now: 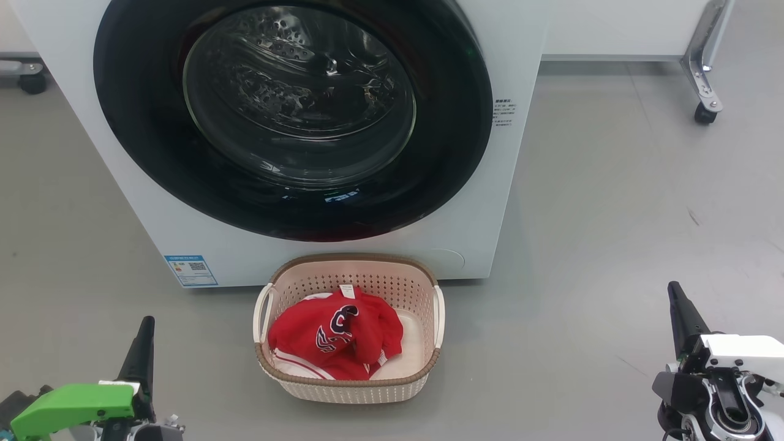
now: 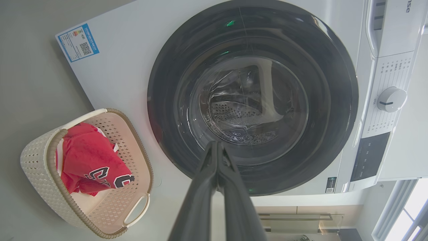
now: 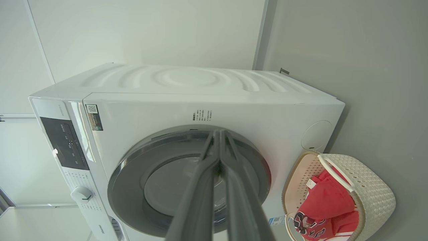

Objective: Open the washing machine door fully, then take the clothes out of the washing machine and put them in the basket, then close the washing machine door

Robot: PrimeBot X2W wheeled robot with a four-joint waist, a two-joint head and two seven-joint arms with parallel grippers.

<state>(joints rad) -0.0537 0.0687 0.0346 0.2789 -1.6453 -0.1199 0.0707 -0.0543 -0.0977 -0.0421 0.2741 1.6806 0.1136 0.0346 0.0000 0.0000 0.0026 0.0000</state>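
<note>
Currently the basket stands upright on the grey floor, mouth up, just in front of the washing machine and below its door; whether its back rim touches the white front panel I cannot tell. Contents: the clothes, one red garment, crumpled, lying toward the basket's left half, with bare cream bottom showing at the right. Dark and white lettering faces up, and a small white tag sits at the garment's far edge, toward the machine. Basket long axis runs left to right in the head view, parallel to the machine's front, with one white handle at each short end. The washing machine door sits shut, flush against the front, its glass bowl facing the robot (the perforated drum shows through the glass). A blue label is low on the front, left of the basket. Left gripper: lower left of the head view, fingers pressed together, nothing between them, pointing up the view toward the machine. Right gripper: lower right, fingers likewise pressed together, nothing held. Both are well apart from the basket; both wrist views look along closed fingers at the door.
</note>
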